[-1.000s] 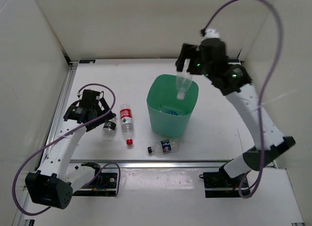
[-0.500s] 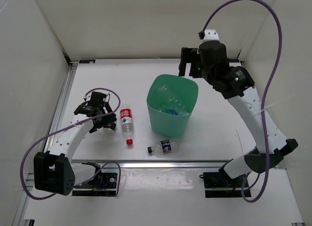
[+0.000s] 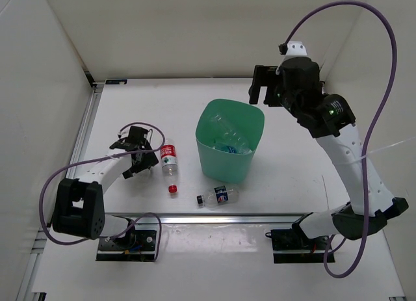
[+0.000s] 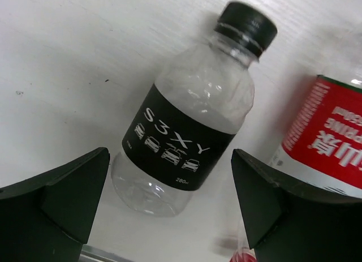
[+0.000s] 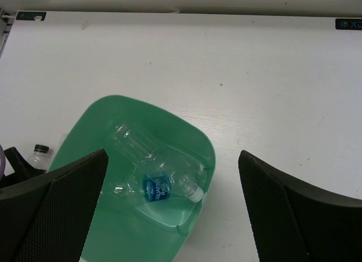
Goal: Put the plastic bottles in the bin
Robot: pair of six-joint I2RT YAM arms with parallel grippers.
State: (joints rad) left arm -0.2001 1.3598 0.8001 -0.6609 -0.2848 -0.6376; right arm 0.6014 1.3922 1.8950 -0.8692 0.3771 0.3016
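Left tool (image 4: pixel 169 153) is spread wide, low over the worktop (image 3: pixel 292 164), with one finger on each side of the black-label bottle (image 4: pixel 178 137), which lies flat. The red-label bottle (image 4: pixel 331 143) lies just beside it. Right tool (image 3: pixel 258 91) is wide and empty, above the far rim of the bin (image 3: pixel 218 164). The bin holds the unlabelled bottle (image 5: pixel 136 142) and the light-blue-label bottle (image 5: pixel 161 188). The dark-blue-label bottle (image 3: pixel 219 196) lies on the worktop near the bin.
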